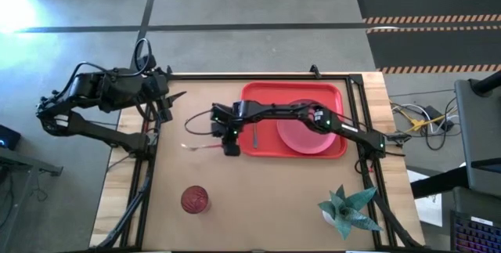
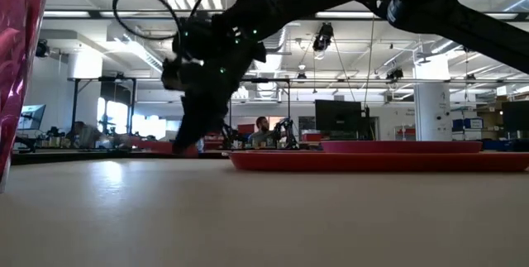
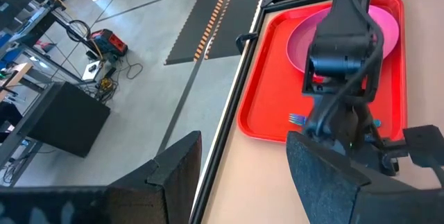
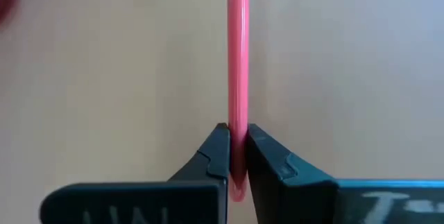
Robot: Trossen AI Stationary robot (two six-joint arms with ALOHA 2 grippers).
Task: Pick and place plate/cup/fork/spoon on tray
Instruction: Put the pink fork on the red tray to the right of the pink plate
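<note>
Right wrist view: right gripper (image 4: 238,156) clenched on the spoon (image 4: 238,78) handle, near its end, ready to lift.
Fork place: on tray, just beside plate.
Left gripper (image 1: 174,98): released, parked at table edge.

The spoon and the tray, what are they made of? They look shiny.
The spoon, pinched between the right gripper fingers, has a smooth glossy pink handle, probably plastic, ending in a silver collar that looks like metal. The tray is an even bright red with rounded corners and a moulded rim, most likely plastic with a slight sheen.
</note>
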